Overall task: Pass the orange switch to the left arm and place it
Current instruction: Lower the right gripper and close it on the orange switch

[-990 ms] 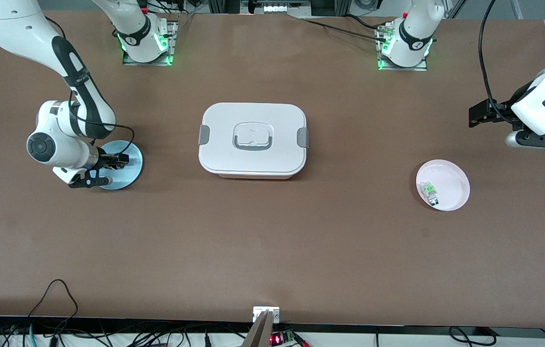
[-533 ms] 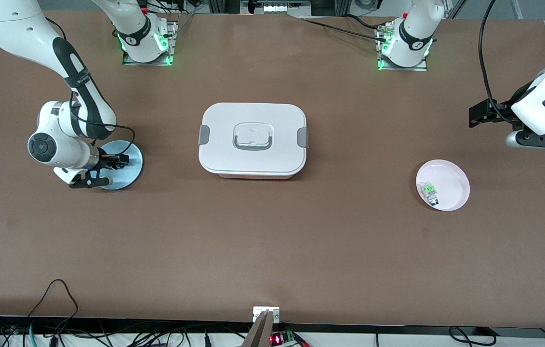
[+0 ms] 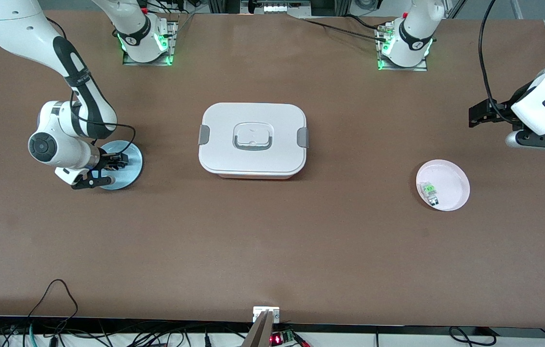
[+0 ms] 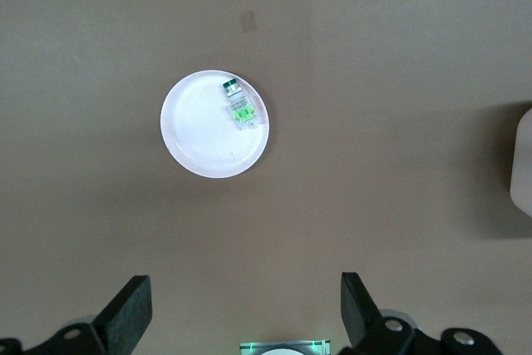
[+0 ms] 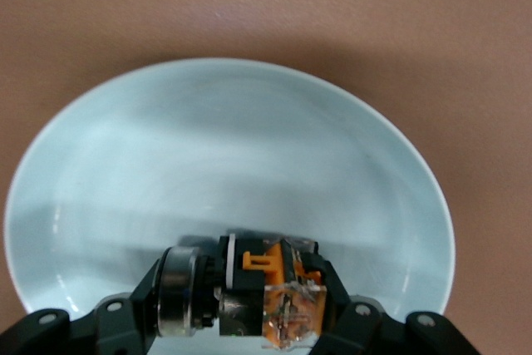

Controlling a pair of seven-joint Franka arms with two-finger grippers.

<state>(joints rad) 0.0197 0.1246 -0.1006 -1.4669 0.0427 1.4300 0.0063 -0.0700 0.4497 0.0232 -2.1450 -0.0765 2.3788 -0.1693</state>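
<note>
Orange switch [image 5: 266,293] clamped in right gripper [image 3: 117,162] down on blue plate [image 3: 130,168] at right arm's end of table, white box [image 3: 252,140] mid-table between plates, left gripper [image 4: 245,309] waiting open above pink plate [image 3: 450,190] holding green-topped part [image 3: 429,190]

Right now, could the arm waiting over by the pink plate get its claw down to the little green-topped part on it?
Probably yes. The left claw hangs open above the table beside the pink plate, and the green-topped part lies uncovered near the plate's rim. Nothing stands between them; the box sits mid-table, well aside.
</note>
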